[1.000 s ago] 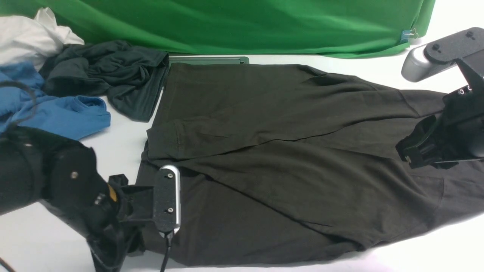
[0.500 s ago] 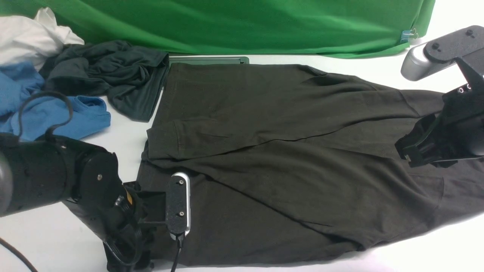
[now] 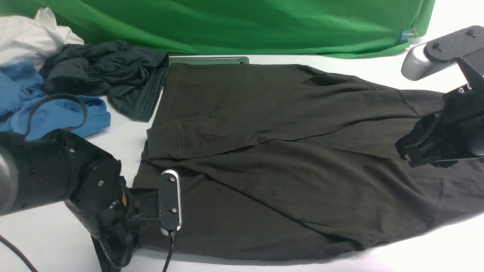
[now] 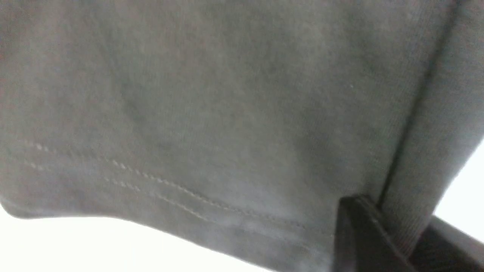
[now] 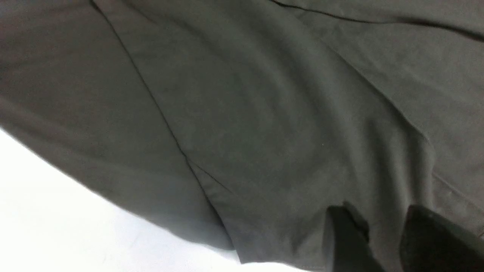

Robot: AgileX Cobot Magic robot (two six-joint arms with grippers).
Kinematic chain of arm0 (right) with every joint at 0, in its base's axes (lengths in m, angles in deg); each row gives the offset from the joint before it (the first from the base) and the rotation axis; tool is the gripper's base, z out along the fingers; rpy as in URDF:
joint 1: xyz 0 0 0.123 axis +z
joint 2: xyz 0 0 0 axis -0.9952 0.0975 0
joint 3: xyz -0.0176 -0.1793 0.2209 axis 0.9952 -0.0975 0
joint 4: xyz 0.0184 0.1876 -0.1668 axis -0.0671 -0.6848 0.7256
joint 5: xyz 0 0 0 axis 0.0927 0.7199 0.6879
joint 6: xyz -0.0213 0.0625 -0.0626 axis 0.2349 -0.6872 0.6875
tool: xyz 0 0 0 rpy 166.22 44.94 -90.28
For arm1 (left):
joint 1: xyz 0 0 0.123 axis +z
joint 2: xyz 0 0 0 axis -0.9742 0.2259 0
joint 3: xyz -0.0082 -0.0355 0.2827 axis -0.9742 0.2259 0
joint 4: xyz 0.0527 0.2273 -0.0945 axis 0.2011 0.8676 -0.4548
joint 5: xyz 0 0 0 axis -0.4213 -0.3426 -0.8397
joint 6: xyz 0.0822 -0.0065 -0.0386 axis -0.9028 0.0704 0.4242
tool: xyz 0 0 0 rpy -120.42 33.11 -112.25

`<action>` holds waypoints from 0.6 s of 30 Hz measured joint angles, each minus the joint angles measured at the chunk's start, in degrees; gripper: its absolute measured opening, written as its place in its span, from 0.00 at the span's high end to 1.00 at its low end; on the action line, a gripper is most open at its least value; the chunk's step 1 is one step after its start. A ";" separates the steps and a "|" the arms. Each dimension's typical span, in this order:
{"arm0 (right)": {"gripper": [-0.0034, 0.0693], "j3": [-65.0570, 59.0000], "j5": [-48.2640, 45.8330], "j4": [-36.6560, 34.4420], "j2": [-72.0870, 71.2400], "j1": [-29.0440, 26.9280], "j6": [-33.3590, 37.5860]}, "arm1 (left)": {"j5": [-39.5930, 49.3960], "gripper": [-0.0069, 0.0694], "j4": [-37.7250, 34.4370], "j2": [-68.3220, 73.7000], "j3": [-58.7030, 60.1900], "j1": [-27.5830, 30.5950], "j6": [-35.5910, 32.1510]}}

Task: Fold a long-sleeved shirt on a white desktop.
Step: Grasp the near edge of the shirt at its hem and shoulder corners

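Note:
The long-sleeved shirt (image 3: 287, 158), dark charcoal-olive, lies spread over the white desktop (image 3: 124, 128) with its sleeves folded across the body. My left gripper (image 3: 143, 224) is at the shirt's near left corner. In the left wrist view it (image 4: 402, 236) is shut on a fold of the stitched hem (image 4: 181, 196). My right gripper (image 3: 406, 153) sits over the shirt's right end. In the right wrist view its fingers are open and empty above the cloth. Logo and neck label are hidden.
A crumpled greenish-black garment (image 3: 109, 75), a blue garment (image 3: 56, 113) and a white cloth (image 3: 26, 34) are piled at the back left. A grey hatch (image 3: 208, 59) lies at the shirt's far edge, below the green backdrop (image 3: 242, 22).
My left arm pushed in toward the hem corner, then drew back slightly left, closing on it. The shirt's near left edge has lifted a little. The right arm has not moved.

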 joint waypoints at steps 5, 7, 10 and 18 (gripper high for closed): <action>0.62 -5.71 0.80 2.24 0.00 -1.07 -6.22 | 2.04 0.87 -1.38 -10.92 -0.01 0.00 0.00; 0.59 -10.45 3.03 3.80 0.00 -4.11 -10.53 | 2.98 0.87 -4.34 -16.12 -0.01 0.00 0.00; 0.51 -14.17 5.43 4.65 0.36 -10.13 -15.03 | 4.46 0.87 -7.89 -19.44 -0.01 0.00 0.00; 0.17 -18.23 13.15 4.38 10.37 -24.33 -24.03 | 6.87 0.87 -12.85 -21.28 0.06 0.00 0.18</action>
